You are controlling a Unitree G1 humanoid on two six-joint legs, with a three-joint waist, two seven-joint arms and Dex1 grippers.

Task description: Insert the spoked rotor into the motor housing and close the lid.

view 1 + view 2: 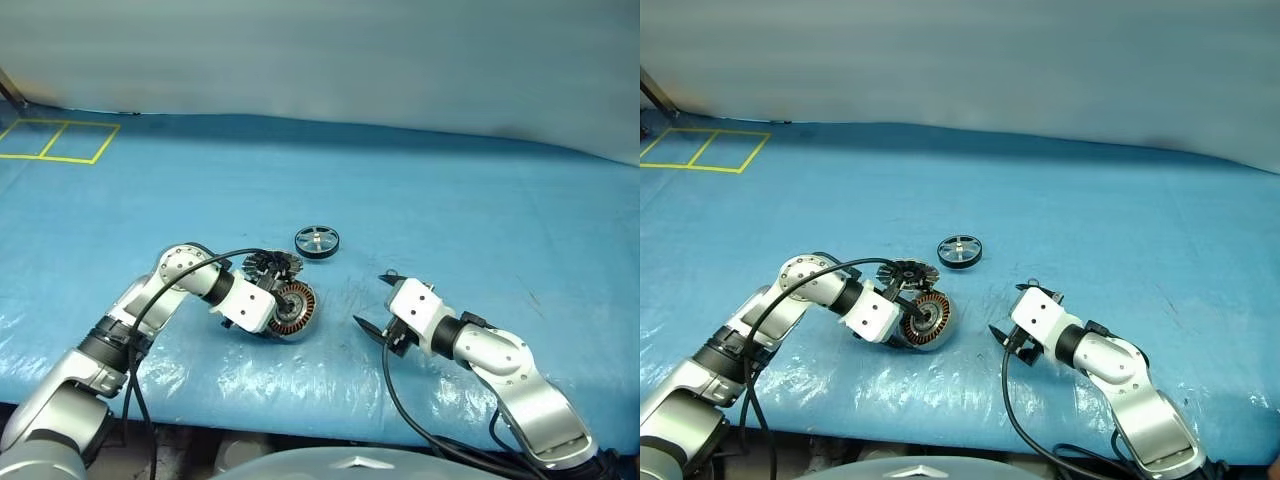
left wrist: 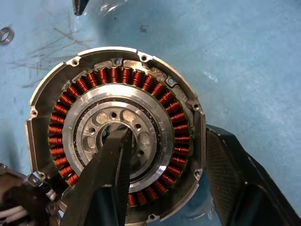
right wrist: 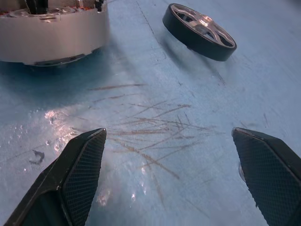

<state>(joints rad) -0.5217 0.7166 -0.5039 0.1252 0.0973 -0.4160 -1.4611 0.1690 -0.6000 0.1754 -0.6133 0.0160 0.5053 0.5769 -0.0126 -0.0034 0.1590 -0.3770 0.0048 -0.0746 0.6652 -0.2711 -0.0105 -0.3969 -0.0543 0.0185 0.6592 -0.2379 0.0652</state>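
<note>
Step in hand: you're bracing the motor housing (image 2: 115, 134), not loading it yet. It sits on the blue surface (image 1: 480, 220) near the front edge, left of centre, with its copper windings facing up.
Left pincer (image 2: 164, 155): clamped on the housing wall, one finger (image 2: 110, 169) inside over the silver centre, the other outside the rim. A firm-looking pinch across the wall.
Lid (image 1: 272, 265): standing open just behind the housing on the far side, toothed face showing.
Spoked rotor (image 1: 317, 241): lying flat on the surface, a little farther off and to the right of the housing, untouched, nothing around it.
Right pincer (image 3: 171, 169): jaws wide and holding nothing, hovering low over the scratched patch of surface to the right of the housing, the rotor ahead of it on the far side.
Next move, as I read it: reach the right pincer to the rotor, take it by the black ring, and carry it over the windings while your left keeps the housing from moving. The lid comes after that.
</note>
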